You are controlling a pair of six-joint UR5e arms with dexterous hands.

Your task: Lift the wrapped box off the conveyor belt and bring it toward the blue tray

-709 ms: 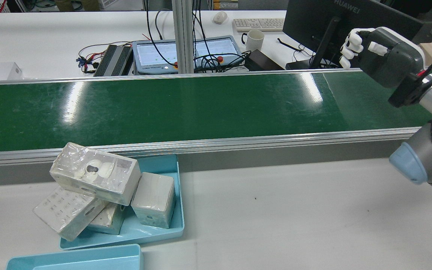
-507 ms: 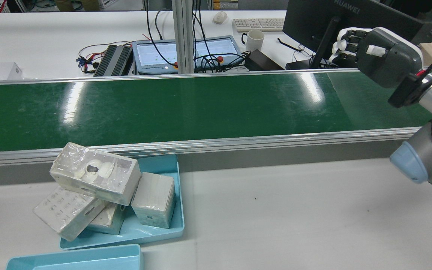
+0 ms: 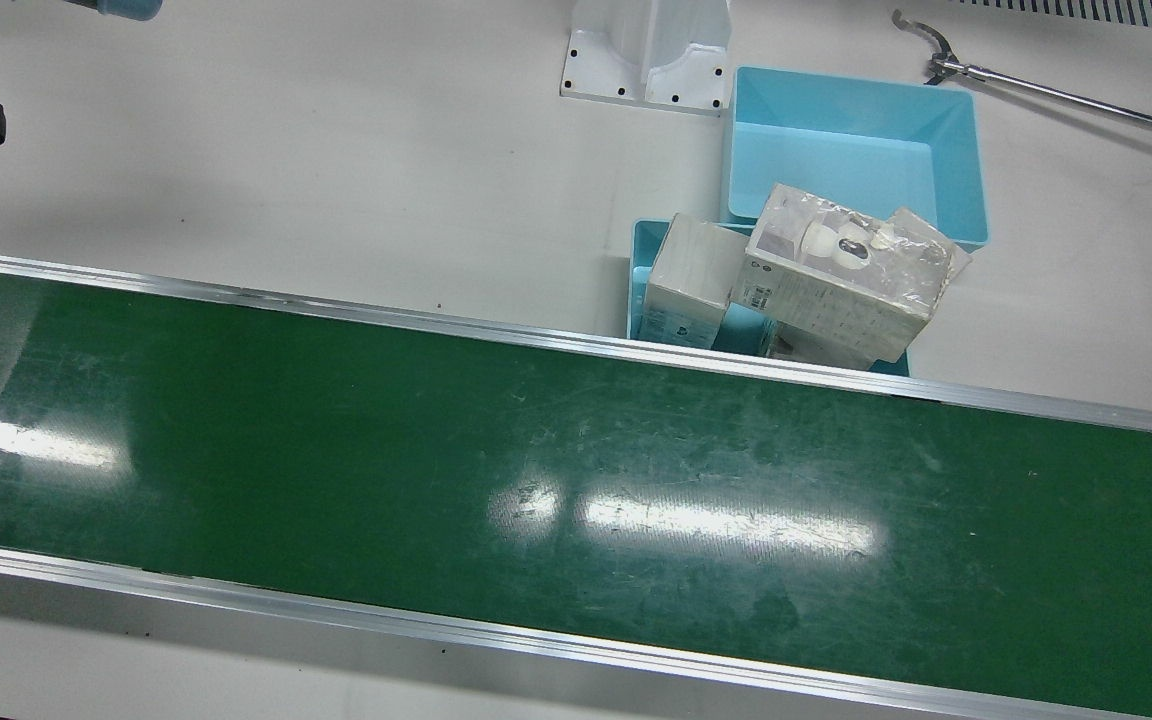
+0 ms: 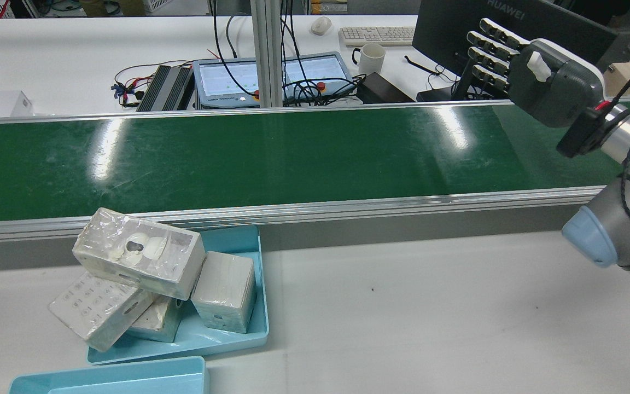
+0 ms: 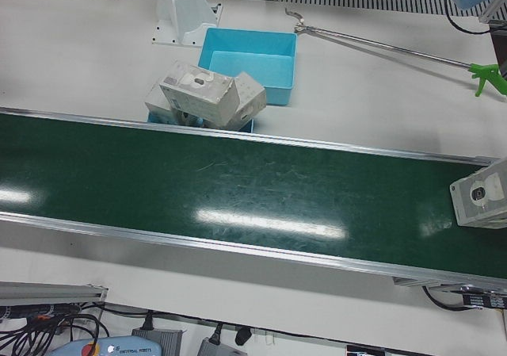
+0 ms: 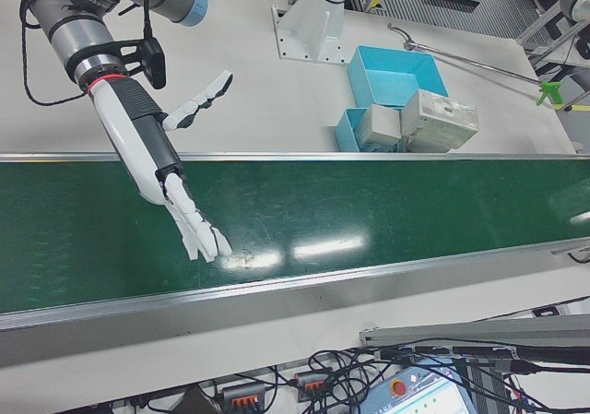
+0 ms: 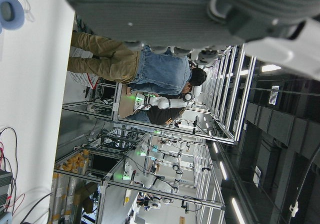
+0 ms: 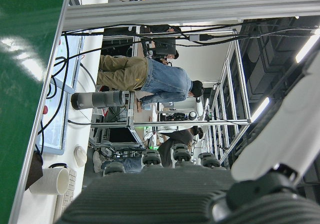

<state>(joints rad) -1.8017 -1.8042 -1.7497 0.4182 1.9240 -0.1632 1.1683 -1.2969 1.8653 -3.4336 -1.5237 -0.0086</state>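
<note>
Front view: the long green conveyor belt (image 3: pixel 536 470) is bare along the whole stretch shown. Beyond it on the white counter (image 3: pixel 286 170), a shallow blue plastic tray (image 3: pixel 638 262) already carries a heap of film-wrapped white boxes (image 3: pixel 841 270), with a deeper empty blue bin (image 3: pixel 851 150) behind it.

Rear view: the right hand (image 4: pixel 539 76) hangs above the belt's right end, its fingers (image 4: pixel 493 52) stretched out straight and spread, holding nothing. No box lies under it. The loaded tray sits at the near left, well apart from the hand.

Left-front view: the one parcel on the belt, a film-wrapped white box with a camera picture on its face (image 5: pixel 482 201), sits at the belt's far edge in this view, partly cut off by the frame. No hand is near it.

Right-front view: the right hand reaches down over the belt with flat, splayed fingers well above the surface, empty; the belt beneath is bare.

Left hand view: only the hand's grey underside and the hall beyond show, so I cannot tell how its fingers stand.

Right hand view: the belt edge and desks, no box in reach.

Judging by this, nothing of this pick is done: approach, grasp, lift and carry all remain.
</note>
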